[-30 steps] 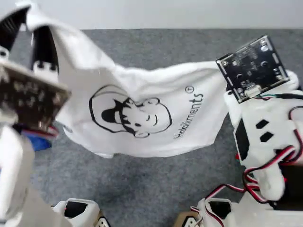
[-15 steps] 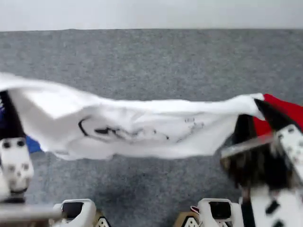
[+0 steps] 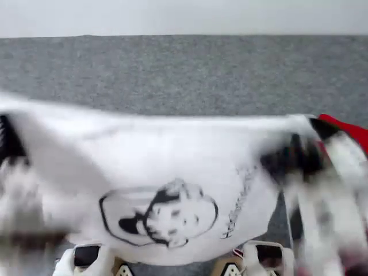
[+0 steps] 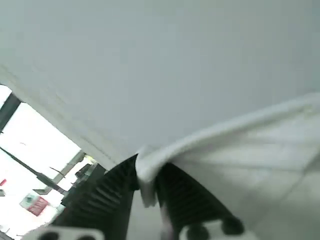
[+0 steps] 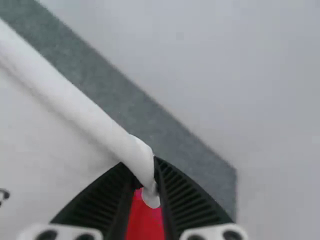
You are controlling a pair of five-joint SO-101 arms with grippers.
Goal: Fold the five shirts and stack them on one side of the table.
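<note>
Jaws first: my left gripper (image 4: 146, 181) is clamped tight on a bunched corner of the white shirt (image 3: 172, 167). My right gripper (image 5: 144, 186) pinches the opposite corner the same way, cloth squeezed thin between the ribbed fingers (image 5: 190, 196). So the shirt hangs stretched between my two arms. In the high view its top edge runs from 9 o'clock to 3 o'clock, and the printed face droops toward 6 o'clock over my bases (image 3: 86, 257), apparently lifted off the grey table (image 3: 190, 69). A red cloth (image 3: 348, 129) peeks out at 3 o'clock, right behind my right fingers.

Worry from here, imo: each pinch holds just a small nub, so pulling apart too hard could pop a corner loose and dump the shirt in a crumple. The right side could also snag that red one and drag it along.
</note>
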